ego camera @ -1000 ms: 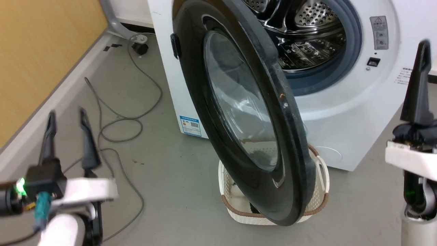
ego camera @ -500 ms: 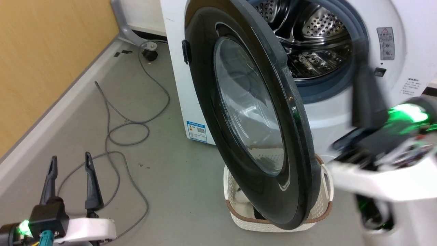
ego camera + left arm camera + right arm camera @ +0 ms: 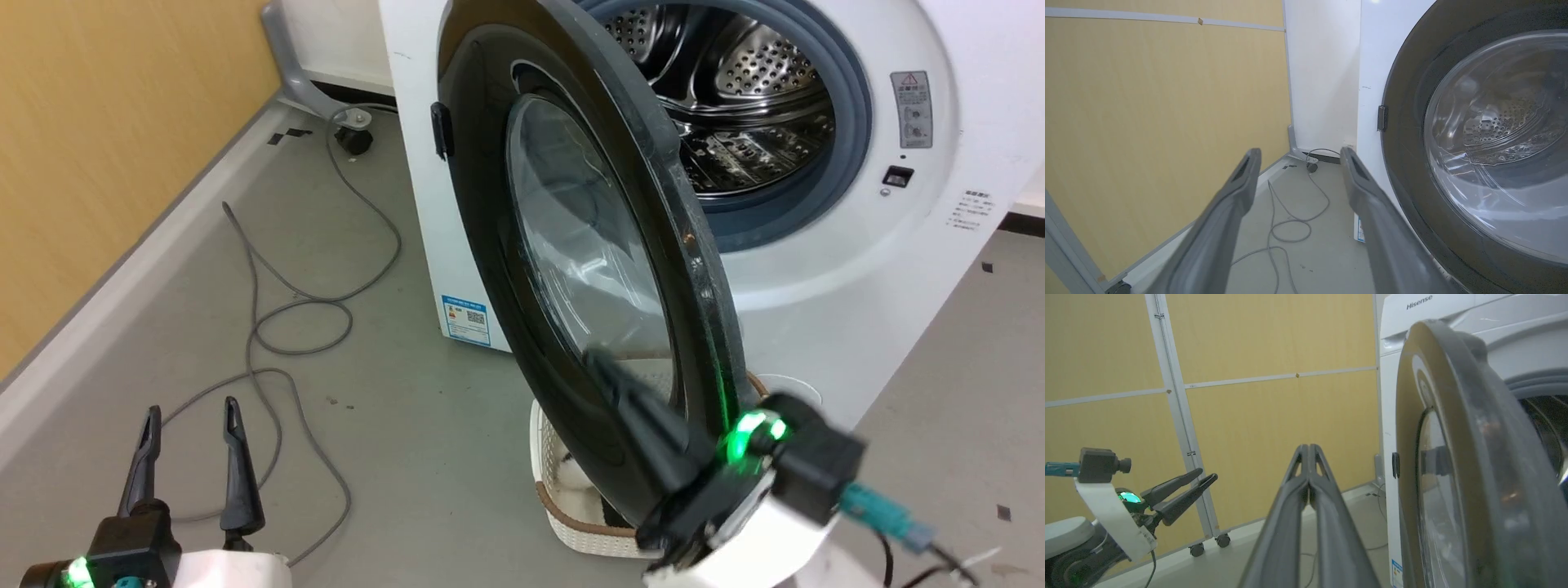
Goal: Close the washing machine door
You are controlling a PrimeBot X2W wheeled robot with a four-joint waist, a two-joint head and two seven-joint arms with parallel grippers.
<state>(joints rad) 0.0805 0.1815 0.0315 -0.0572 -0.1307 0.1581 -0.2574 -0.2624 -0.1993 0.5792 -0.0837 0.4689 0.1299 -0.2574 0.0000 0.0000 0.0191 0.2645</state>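
Washing machine door (image 3: pixel 588 269) stands wide open, swung well out from the washing machine (image 3: pixel 824 278), drum exposed. My right gripper (image 3: pixel 1309 447), fingers pressed together on nothing, sits at the door's lower outer face; I cannot tell contact. Left gripper (image 3: pixel 192 408), fingers spread, empty, hangs well left of the door. Cream basket (image 3: pixel 563 506) sits under the door's bottom edge.

The washing machine door (image 3: pixel 482 204) is shiny black with a clear, smooth glass window (image 3: pixel 588 253). The washing machine (image 3: pixel 816 327) is smooth and white, and its drum (image 3: pixel 751 73) is shiny metal full of little holes. The wall (image 3: pixel 98 122) looks like pale yellow wood.
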